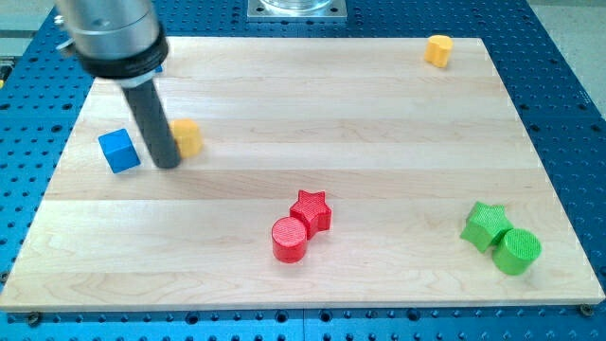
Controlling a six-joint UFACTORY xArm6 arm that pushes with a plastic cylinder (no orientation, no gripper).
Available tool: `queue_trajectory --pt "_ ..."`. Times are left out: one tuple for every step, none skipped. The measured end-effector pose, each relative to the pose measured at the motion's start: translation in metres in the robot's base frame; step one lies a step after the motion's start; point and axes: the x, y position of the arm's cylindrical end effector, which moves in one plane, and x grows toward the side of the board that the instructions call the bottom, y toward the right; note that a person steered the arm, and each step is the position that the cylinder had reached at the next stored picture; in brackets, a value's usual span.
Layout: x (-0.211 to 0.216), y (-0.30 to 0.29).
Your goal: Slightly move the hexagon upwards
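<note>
The tip (167, 163), a bare rod end that holds nothing, stands between the blue cube (118, 150) and a yellow block (188, 136) at the board's left, which I judge to be the hexagon although the rod hides part of it. Bring the tip to the block's near side, centred, and push it only a little toward the far edge. The arm comes down from the far left, and the rod points straight down.

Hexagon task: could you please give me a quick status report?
My tip down at the view's left, between blue cube and a yellow block, touching or nearly. Other yellow block at top right, alone. Which is the hexagon: unclear.
</note>
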Motion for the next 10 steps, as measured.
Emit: queue_trajectory --pt "-0.027 0.033" --pt "-0.037 0.045" --pt "-0.029 0.025" --pt "-0.029 0.014" --pt "-0.029 0.010" --pt "-0.031 0.010" --pt "-0.040 0.029" --pt "-0.046 0.048" --pt "-0.049 0.055" --pt "-0.057 0.079"
